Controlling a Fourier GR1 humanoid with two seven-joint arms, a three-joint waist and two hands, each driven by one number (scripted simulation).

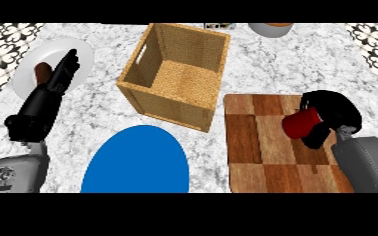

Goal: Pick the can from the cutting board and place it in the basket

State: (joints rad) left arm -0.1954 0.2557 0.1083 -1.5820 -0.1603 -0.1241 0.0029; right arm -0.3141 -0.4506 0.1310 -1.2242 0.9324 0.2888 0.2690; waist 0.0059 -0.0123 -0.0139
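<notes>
We see the right robot hand (336, 112) curled round a red can (301, 123) over the wooden checkered cutting board (273, 155). To the left, on the marbled bench (295, 65), stands a woven square basket (155, 102) with nothing in it. The left robot hand (59, 77) rests straight-fingered over a white plate (77, 50), near a blue oval plate (136, 162).

i see the red can (301, 123) tipped on its side over the wooden cutting board (266, 150), its round end facing left. the woven basket (175, 75) stands open just left of the board.
</notes>
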